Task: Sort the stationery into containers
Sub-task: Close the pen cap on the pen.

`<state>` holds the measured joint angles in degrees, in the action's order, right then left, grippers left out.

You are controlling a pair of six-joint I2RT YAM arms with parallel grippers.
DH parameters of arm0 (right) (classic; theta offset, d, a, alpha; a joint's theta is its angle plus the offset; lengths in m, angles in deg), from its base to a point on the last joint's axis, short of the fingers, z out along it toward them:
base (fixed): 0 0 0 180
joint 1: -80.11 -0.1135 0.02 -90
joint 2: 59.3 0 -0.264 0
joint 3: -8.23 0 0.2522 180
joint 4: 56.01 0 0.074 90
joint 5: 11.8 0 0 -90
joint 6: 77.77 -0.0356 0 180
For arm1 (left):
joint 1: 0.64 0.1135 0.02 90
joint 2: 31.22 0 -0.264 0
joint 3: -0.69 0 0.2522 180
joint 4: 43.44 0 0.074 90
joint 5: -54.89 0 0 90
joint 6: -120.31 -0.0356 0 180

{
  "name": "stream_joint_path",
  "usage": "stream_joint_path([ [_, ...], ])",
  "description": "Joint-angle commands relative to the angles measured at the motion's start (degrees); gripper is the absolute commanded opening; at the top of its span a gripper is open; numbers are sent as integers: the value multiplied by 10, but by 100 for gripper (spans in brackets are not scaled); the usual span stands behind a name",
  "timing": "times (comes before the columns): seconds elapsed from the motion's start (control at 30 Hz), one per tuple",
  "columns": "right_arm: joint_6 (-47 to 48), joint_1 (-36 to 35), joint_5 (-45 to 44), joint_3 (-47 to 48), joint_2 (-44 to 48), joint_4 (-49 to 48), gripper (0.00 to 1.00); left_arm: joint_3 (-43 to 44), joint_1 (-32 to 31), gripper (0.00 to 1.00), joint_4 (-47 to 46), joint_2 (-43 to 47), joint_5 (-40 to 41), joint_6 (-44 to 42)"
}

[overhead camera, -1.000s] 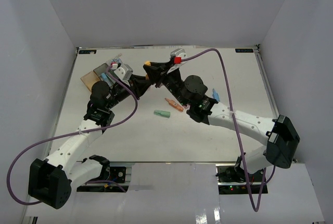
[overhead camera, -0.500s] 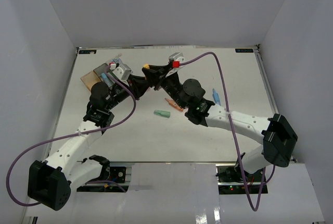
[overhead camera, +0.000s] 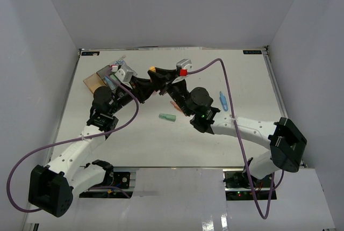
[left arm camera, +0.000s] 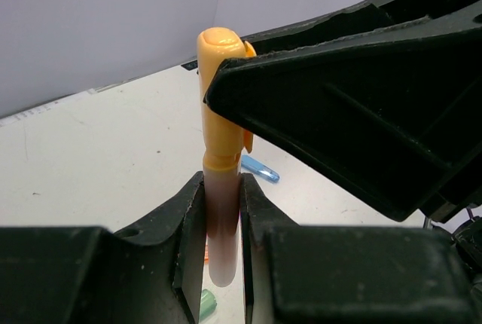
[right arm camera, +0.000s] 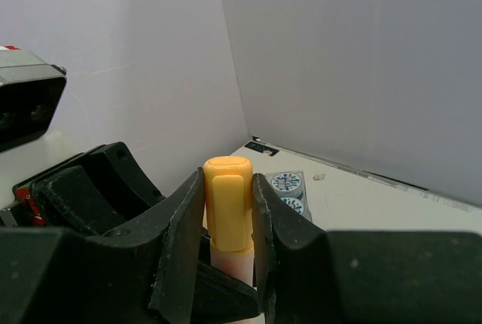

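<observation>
A marker with a yellow cap (left arm camera: 222, 75) and a pale pinkish body (left arm camera: 224, 218) is held in the air by both grippers. My left gripper (left arm camera: 222, 188) is shut on its body. My right gripper (right arm camera: 228, 188) is shut on its cap (right arm camera: 228, 203). In the top view the two grippers meet at the cap (overhead camera: 152, 70), right of the containers (overhead camera: 99, 78). Two blue-and-white rolls (right arm camera: 286, 182) lie in the clear bin. A green marker (overhead camera: 167, 117), an orange one (overhead camera: 174, 103) partly under my right arm, and a blue one (overhead camera: 223, 100) lie on the table.
The white table (overhead camera: 134, 139) is walled by grey panels on three sides. My right forearm (overhead camera: 236, 126) crosses the table's middle right. Purple cables loop from both wrists. In the left wrist view the blue marker (left arm camera: 260, 167) and the green marker's tip (left arm camera: 207, 305) lie below.
My right arm's elbow and forearm have swung left, uncovering the blue marker and hiding more of the orange one. Both grippers stay joined on the yellow-capped marker at about the same spot.
</observation>
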<state>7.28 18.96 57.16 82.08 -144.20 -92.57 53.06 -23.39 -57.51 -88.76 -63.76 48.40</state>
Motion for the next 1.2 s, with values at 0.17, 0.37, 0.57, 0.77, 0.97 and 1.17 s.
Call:
stream_joint_path([
  [0.17, 46, -27, -53, -22, -15, -82, 25, 1, 1, 8, -48, 8, 15, 13],
  [0.37, 70, -36, -59, -9, -15, -62, 41, 7, 1, 9, -46, -3, 4, -1],
  [0.57, 68, -38, -54, -10, 3, -41, 60, 0, 1, 9, -55, -1, -7, -7],
  [0.77, 63, -42, -41, -23, 51, 0, 80, -8, 1, 9, -62, -6, -12, -5],
  [0.97, 58, -42, -59, -28, 135, 125, 94, -8, 1, 9, -48, -3, -24, -15],
  [1.17, 102, -11, 5, -18, 218, 254, 90, 12, 1, 8, -10, -9, -77, -32],
])
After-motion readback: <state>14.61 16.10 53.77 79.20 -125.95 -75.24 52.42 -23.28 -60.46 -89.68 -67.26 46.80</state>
